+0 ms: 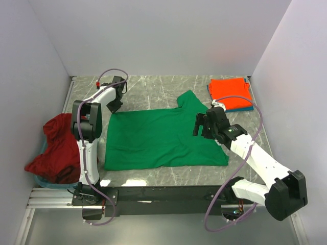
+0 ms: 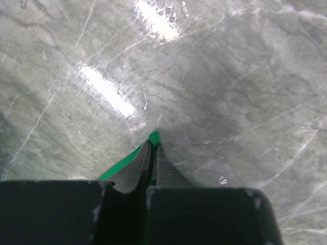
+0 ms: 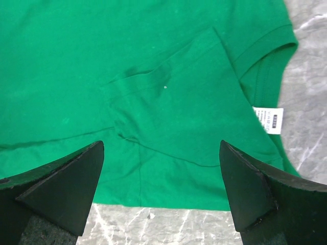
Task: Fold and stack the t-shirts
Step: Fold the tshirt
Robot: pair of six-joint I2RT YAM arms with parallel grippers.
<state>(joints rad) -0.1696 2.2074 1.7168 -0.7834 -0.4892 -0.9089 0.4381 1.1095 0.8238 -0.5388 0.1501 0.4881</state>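
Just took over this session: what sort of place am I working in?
Probably a lab test cell: plain white walls box in a marble-patterned table, with left arm and right arm mounted on a black rail.

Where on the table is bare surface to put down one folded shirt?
Bare marble lies along the far wall, between the left gripper and the orange stack. A thin strip borders the green t-shirt's near hem. Crowded: the middle, and the dark red heap at left.
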